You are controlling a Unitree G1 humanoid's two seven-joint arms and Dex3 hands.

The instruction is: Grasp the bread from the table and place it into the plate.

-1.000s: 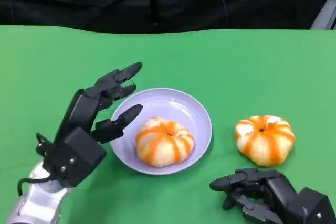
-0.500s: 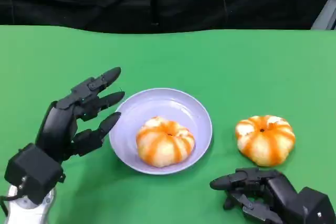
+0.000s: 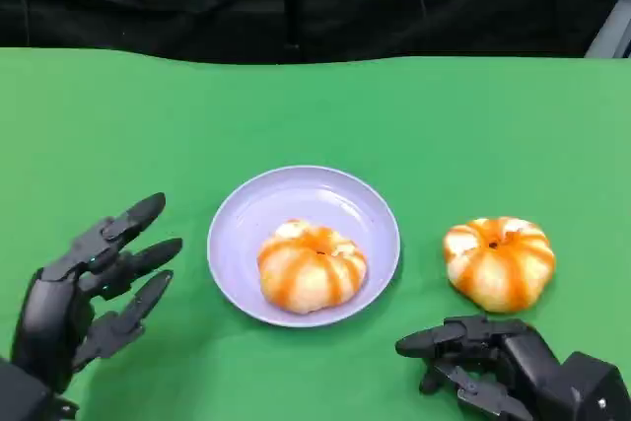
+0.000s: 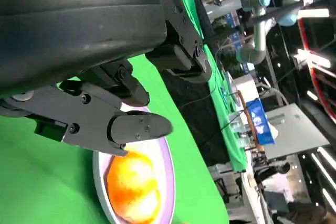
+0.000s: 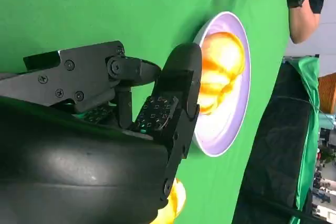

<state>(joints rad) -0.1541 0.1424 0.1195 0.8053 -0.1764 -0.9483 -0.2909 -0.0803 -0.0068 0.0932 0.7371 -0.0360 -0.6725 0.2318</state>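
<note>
1. 2 breads are before me: 1 lies inside the plate (image 3: 237, 219), the bread in the plate (image 3: 311, 265) resting toward its near side, and the bread on the table (image 3: 498, 261) sits on the green table (image 3: 444, 125) just to the right of the plate, apart from its rim.
2. My left hand (image 3: 84, 293) has pulled back over the last second. It was raised at the plate's left rim with fingertips over the edge; now it is still raised, at the near left corner, well apart from the plate.
3. Those left fingers (image 3: 138, 216) are spread wide and hold nothing.
4. I take that retreat to mean the left hand's part is done: the bread it was next to stays put in the plate, unmoved.
5. My right hand (image 3: 493, 362) has not shifted in that second. It rests near the front edge, just in front of the bread on the table, not touching it.
6. Its fingers are loosely curled, pointing left, with nothing in them.
7. In my right wrist view the plate and its bread (image 5: 220, 72) lie beyond my fingertips (image 5: 181, 85).
8. My judgement: the bread still on the table is the next thing to grasp, and my right hand is closest to it.
</note>
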